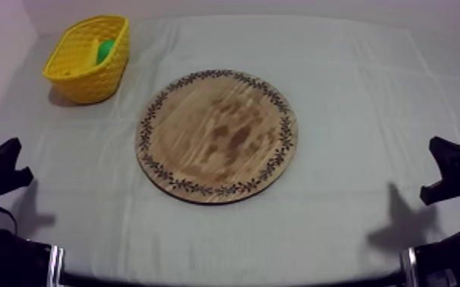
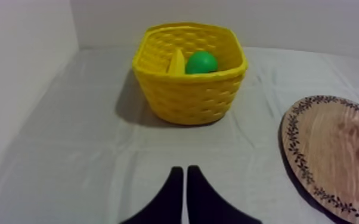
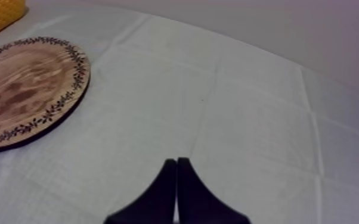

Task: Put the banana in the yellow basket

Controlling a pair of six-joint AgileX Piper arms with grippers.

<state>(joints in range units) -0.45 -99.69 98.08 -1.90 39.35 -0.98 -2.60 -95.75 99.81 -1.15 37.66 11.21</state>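
Taken for the banana [image 2: 176, 62]: a yellow piece standing on end inside the yellow basket [image 2: 188, 98], next to a round green fruit [image 2: 201, 62]. Touching it or just beside it, cannot tell which. Too little showing above the rim to be sure of the shape, so named on judgement only. From above, the same pair inside the basket at the far left of the worktop [image 1: 340, 69].

Next out, the wooden board [image 1: 218, 136], flat at the middle of the worktop, bare, well apart from the basket. Judged done as things lie: nothing on the board to pick up.

Facing the basket, the left hand [image 2: 184, 174], low over the cloth [image 2: 98, 149], fingers pressed together into a narrow wedge, holding nothing. Over bare cloth with the board off to one side, the right hand [image 3: 176, 164], likewise narrow and empty. Seen from above, both low at their own edges of the worktop, well clear of board and basket.

Possible trouble from here:
- A fresh reach to the board would close on nothing and might scrape or shove the wood.
- A push from the left hand could slide or tip the basket, which looks light, and spill both fruits onto the cloth.
- Standing on end, the banana may be poorly settled, so a jolt to the worktop could topple it against the green fruit or over the rim.
- If the yellow piece is not the banana after all, calling the task done would be wrong.
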